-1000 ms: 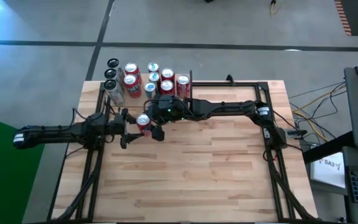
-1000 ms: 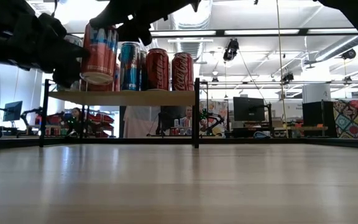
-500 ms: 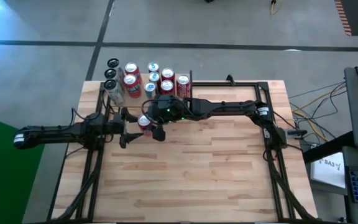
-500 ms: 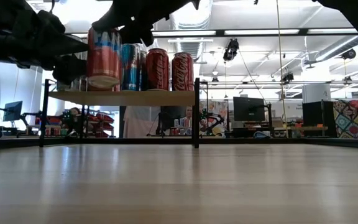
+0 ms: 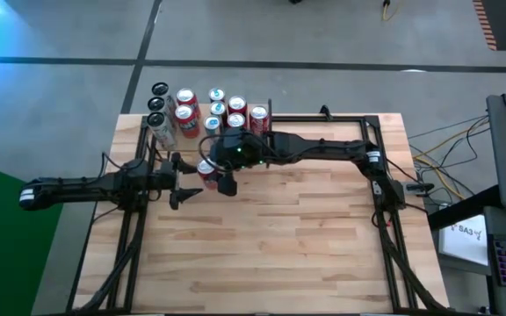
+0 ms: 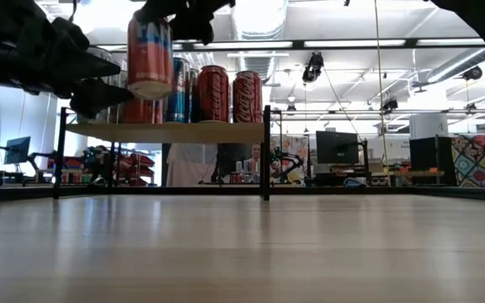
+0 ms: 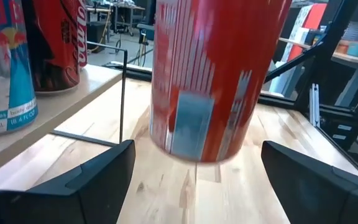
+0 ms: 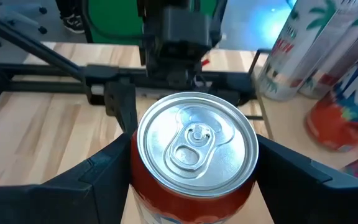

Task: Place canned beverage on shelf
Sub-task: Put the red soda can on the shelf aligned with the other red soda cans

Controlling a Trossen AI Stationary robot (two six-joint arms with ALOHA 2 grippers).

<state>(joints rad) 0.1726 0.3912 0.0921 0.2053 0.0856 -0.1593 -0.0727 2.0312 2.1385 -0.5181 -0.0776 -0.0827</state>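
Handoff done: left hand (image 5: 185,182) has let go, fingers (image 7: 92,177) spread either side of the can (image 6: 149,55), not touching. Right hand (image 5: 216,171) now pinches the can from above by its top rim. Vs a sec ago, can sits higher and closer to shelf (image 6: 163,130), bottom above board level, hanging off the front edge near the other cans (image 6: 223,93). Clearance over the edge hard to judge. Surface (image 5: 306,237) below. Next: carry inward, lower.
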